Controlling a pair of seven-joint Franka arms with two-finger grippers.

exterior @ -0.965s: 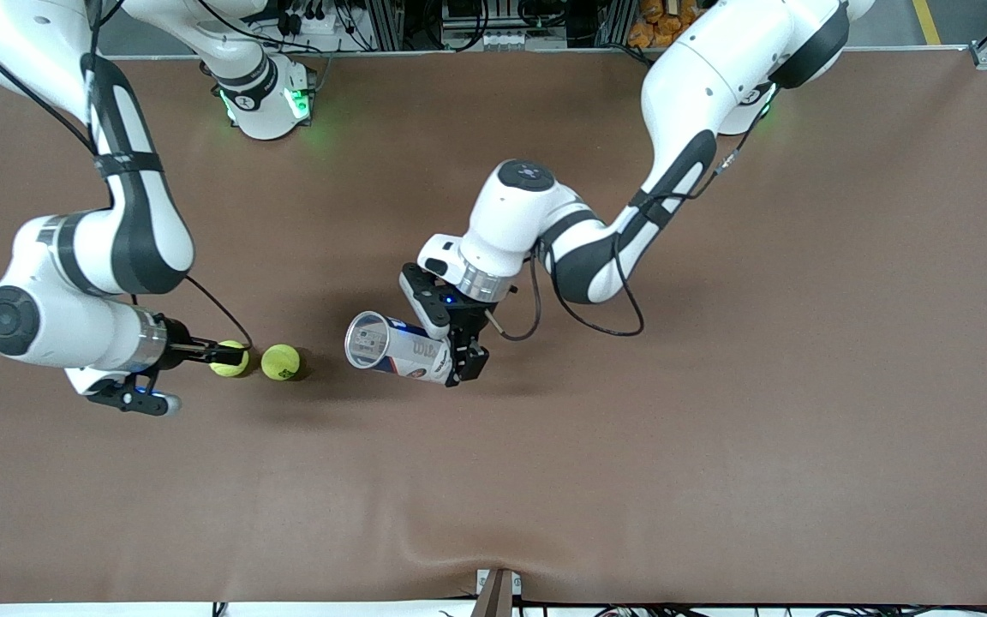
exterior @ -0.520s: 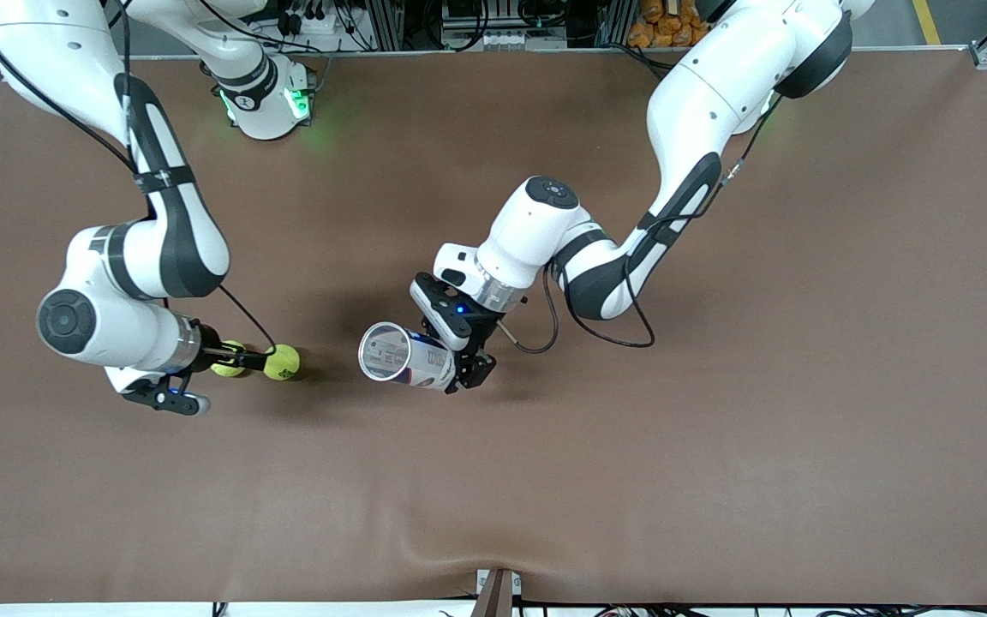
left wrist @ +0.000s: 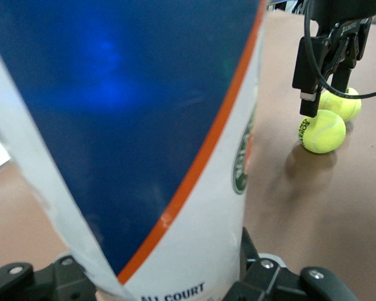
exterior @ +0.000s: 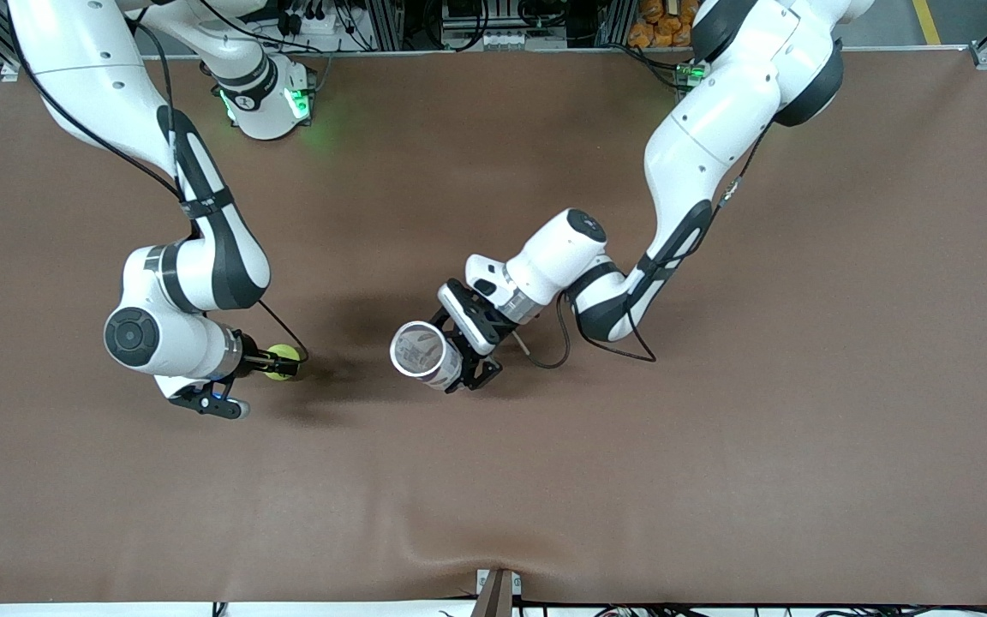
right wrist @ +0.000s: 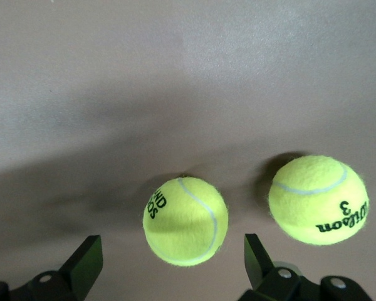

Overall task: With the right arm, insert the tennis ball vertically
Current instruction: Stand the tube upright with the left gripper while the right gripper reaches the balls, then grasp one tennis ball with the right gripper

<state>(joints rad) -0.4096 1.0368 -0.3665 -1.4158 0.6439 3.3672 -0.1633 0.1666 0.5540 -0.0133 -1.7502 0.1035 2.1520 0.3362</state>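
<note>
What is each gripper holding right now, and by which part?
The left gripper holds the tennis ball can by its lower body, open mouth tilted up. The right gripper holds nothing; its fingers stand open above the tennis balls.

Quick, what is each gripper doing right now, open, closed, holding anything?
Left gripper: closed on the tennis ball can, holding it above the table.
Right gripper: open, fingers above the tennis balls, not gripping one yet.

A broad table (exterior: 716,480) covered in matte brown sheeting fills nearly the whole scene, slightly rippled near its front edge. Along the top edge stand metal frame rails (exterior: 391,21) with tangled cables (exterior: 305,17), and a yellow floor stripe (exterior: 927,21) shows in one corner
</note>
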